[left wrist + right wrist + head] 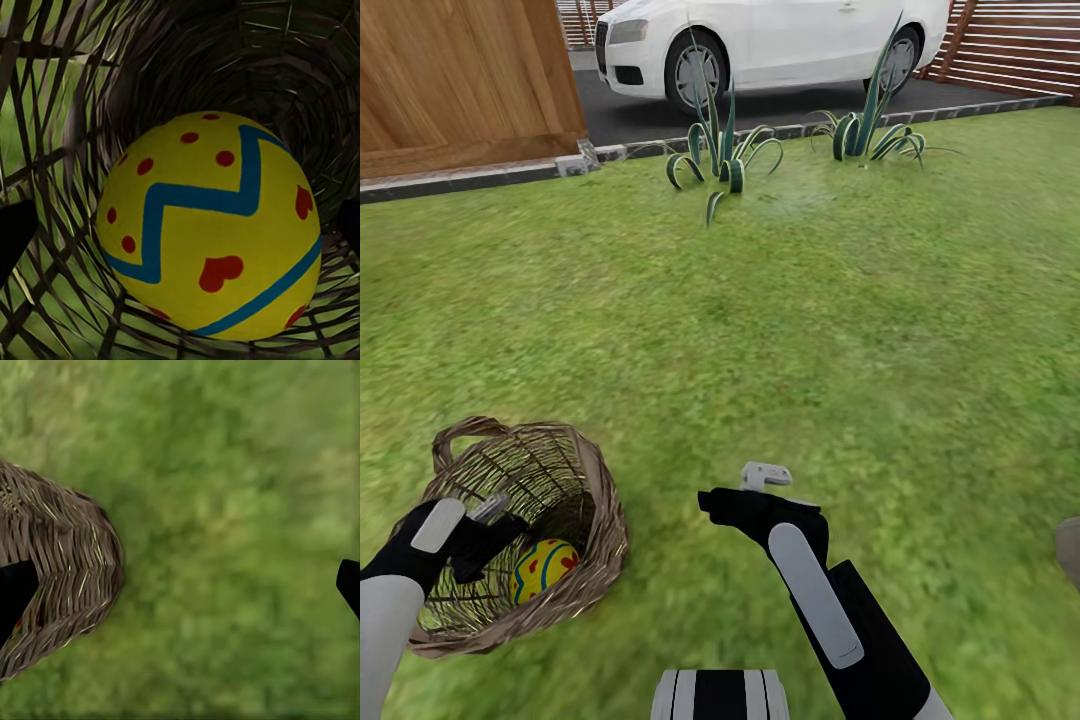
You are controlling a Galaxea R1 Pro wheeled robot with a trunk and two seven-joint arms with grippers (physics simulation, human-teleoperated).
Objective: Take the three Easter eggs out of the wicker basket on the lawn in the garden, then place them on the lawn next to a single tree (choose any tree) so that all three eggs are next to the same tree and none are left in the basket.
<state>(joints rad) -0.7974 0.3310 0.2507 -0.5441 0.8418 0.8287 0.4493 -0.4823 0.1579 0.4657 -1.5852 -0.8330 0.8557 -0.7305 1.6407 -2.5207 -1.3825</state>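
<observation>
left gripper (488, 520) inside the wicker basket (595, 470), open, facing one easter egg (543, 568).
egg lies straight ahead between its fingers; right gripper (745, 490), open, outside basket.

1. Your Easter egg (210, 225) is bright yellow, crossed by blue zigzag lines and dotted with red spots and small red hearts.
2. Your wicker basket (600, 500) is light brown, woven of loose twigs; in the left wrist view the weave looks dark, with green showing through the gaps.
3. The lawn (810, 330) you face is mottled green, with paler patches.
4. Your left claw (485, 535) is black with a pale grey strip; the right claw (745, 490) is black with black tips.
5. The car (760, 40) ahead of you is white, on dark asphalt.
6. The fence (460, 80) is warm brown wood.
7. The spiky plants (720, 150) are dark green with pale edges.
</observation>
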